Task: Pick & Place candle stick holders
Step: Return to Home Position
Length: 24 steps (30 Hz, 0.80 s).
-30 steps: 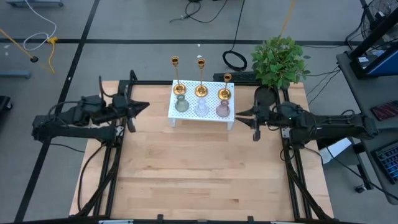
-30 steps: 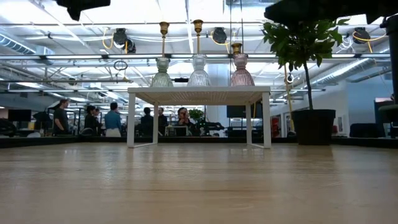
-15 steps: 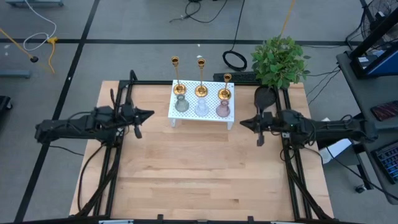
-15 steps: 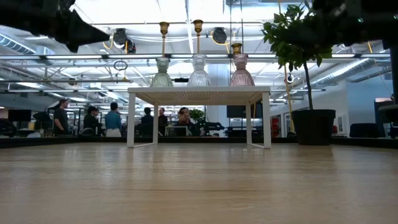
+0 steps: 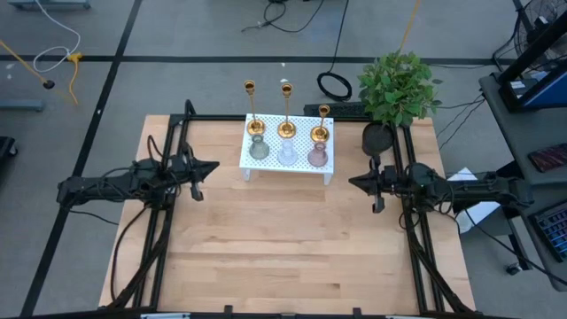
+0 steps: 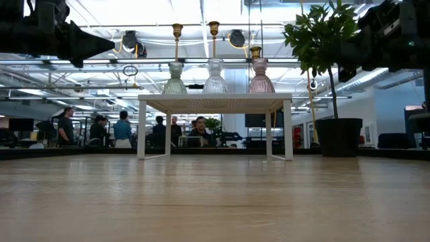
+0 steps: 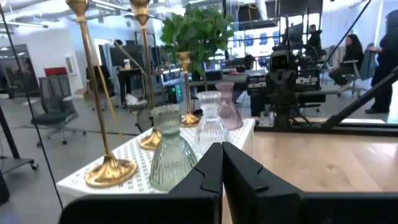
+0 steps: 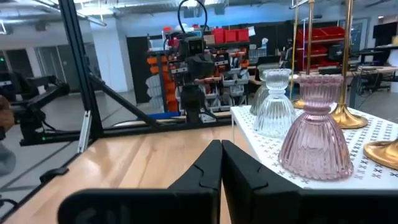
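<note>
On white stand (image 5: 275,167), six candle stick holders (image 5: 287,152), left gripper (image 5: 211,166) and right gripper (image 5: 353,182) pressed together, either side

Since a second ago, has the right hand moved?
Yes. The right hand has pulled back from the white stand, toward the right edge and front of the table.

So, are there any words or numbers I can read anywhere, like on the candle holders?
None readable.
The gold candle sticks, glass holders and white stand carry no writing.
Anything on the red bins behind is too blurred to read.
</note>
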{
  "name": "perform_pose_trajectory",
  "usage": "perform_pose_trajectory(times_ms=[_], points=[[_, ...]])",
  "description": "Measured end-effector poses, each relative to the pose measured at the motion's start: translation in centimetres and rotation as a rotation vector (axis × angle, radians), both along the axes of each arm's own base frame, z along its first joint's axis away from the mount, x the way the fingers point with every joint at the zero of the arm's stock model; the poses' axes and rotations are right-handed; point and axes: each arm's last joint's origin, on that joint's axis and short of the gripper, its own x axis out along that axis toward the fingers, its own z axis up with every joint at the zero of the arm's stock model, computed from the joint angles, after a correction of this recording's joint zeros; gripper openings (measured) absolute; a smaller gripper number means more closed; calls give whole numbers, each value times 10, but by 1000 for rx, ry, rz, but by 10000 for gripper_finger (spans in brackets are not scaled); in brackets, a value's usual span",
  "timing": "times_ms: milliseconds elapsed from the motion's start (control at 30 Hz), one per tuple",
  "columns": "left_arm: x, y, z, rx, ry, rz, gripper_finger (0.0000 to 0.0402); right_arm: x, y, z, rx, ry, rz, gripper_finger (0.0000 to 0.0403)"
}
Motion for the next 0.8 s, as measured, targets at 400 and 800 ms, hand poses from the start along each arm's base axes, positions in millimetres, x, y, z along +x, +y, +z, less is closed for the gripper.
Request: perform_pose_trajectory(times_ms=[400,800], points=[[-5,0,-9,2,33,-1,14,-8,1,2,-22,-17,23,0],[-5,-1,-17,-11,52,-5,4,-13,2,-1,-19,11,18,0]])
